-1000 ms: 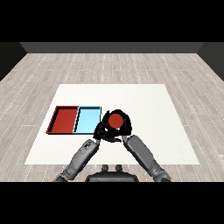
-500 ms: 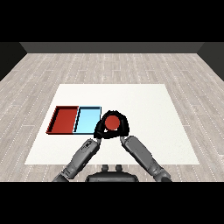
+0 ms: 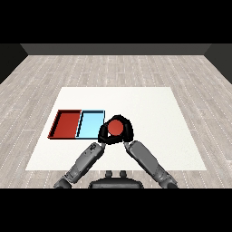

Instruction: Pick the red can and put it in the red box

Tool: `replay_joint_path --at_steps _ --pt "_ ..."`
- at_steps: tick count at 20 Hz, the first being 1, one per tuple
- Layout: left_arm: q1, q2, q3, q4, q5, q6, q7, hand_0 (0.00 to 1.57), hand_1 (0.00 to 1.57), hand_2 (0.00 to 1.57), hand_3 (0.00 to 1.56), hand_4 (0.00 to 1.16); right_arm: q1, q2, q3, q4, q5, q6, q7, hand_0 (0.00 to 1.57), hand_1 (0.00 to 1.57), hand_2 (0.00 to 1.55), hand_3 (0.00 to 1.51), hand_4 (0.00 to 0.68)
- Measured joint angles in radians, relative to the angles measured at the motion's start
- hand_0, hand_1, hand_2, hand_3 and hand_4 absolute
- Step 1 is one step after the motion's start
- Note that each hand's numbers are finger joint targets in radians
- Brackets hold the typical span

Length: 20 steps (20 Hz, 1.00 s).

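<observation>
Now red can (image 3: 116, 128) sat in right hand (image 3: 128, 134), fingers curled round it – just beside light blue tray (image 3: 90, 123), at tray's 4 o'clock corner. Red tray (image 3: 67, 123) lay at blue tray's 9 o'clock, edges touching, on white table (image 3: 149, 113). Left hand (image 3: 94, 147) – at can's 7 o'clock, finger state impossible to tell
</observation>
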Motion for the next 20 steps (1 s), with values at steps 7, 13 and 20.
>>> replay_joint_path --at_steps 7,13,20 --pt "0.012 -0.008 0.016 0.024 0.003 0.029 -0.079 1.57 1.57 1.57 1.51 1.15 0.004 0.012 -0.008 0.02 -0.035 0.029 -0.022 0.92 0.92 0.93 0.53 0.0" --pt "-0.002 -0.01 0.015 0.024 0.032 0.038 -0.141 1.57 1.57 1.57 1.51 1.15 -0.001 0.011 -0.014 0.035 0.024 0.028 0.065 0.0 0.0 0.0 0.0 0.0" --pt "-0.008 -0.008 0.02 0.027 0.023 0.062 -0.147 1.57 1.57 1.57 1.5 1.13 -0.029 0.007 -0.014 0.076 0.007 0.017 0.078 0.0 0.0 0.0 0.0 0.0"
